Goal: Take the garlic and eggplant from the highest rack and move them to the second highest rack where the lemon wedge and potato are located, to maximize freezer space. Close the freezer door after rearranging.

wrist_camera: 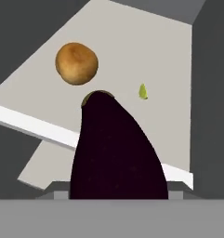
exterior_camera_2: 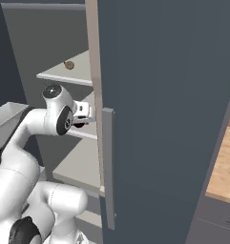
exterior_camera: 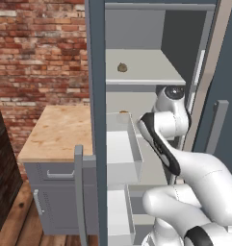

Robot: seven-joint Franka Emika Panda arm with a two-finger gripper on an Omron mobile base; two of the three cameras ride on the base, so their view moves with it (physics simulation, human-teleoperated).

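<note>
While gripped by tool (exterior_camera_2: 88,113), eggplant (wrist_camera: 115,153), potato (wrist_camera: 76,63), unlabelled

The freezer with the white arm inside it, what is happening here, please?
The white robot arm reaches into the open slate-grey freezer and carries the dark purple glossy eggplant between its fingers, over the flat light grey second highest rack. On that rack lie the golden-brown oval potato and the tiny yellow lemon wedge. The small grey-beige garlic sits on the top shelf, not yet moved. The freezer door stands open.
</note>
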